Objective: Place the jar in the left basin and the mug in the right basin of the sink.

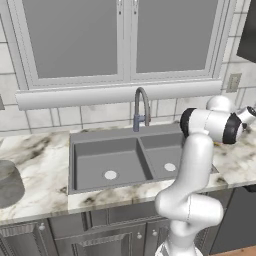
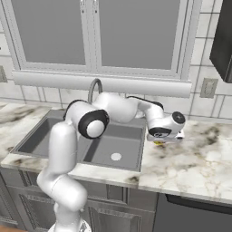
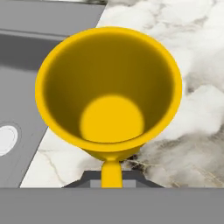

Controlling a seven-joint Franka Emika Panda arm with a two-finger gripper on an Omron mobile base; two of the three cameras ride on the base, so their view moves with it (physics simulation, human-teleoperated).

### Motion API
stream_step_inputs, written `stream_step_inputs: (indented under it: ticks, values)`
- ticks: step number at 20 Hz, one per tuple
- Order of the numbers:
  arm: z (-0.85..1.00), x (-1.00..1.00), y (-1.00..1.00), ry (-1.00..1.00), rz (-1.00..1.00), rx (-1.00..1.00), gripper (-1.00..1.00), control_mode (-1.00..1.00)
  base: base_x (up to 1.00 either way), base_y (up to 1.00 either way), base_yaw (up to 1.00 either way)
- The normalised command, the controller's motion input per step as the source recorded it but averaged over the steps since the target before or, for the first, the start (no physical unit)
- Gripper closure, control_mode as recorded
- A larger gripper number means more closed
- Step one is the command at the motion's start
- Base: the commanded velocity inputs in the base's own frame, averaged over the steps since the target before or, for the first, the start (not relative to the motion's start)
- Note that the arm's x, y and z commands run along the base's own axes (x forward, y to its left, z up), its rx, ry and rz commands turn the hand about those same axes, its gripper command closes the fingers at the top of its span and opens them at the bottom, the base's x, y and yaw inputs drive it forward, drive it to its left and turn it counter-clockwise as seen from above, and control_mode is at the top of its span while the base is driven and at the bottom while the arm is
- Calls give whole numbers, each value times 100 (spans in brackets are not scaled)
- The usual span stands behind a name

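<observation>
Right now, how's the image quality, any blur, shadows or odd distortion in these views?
Hand view: the mug looms huge and flared, stretched by closeness, its inside shaded dark toward the rim. Left base view: soft, slightly blurry rendering; the jar is cut off at the edge. Right base view: even lighting, no glare; the sink walls are shaded.

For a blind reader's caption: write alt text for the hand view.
A bright yellow-orange mug seen from above, its open mouth facing the camera and its handle at the jaws, which are shut on it. It stands on the white marbled counter beside the dark grey sink.
</observation>
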Motion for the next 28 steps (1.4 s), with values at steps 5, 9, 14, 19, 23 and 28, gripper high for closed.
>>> stream_step_inputs:
  ticks: [5,9,14,19,23,28]
  values:
    - [4,-19,63,-6,0,0,100,-100,0,0,0]
    - [0,-19,73,0,0,0,100,-100,0,0,0]
    - [7,-10,66,0,0,0,100,-100,0,0,0]
    - [9,-2,61,0,0,0,100,-100,0,0,0]
    - [0,0,54,0,0,0,100,-100,0,0,0]
    - [-10,0,42,0,0,0,100,-100,0,0,0]
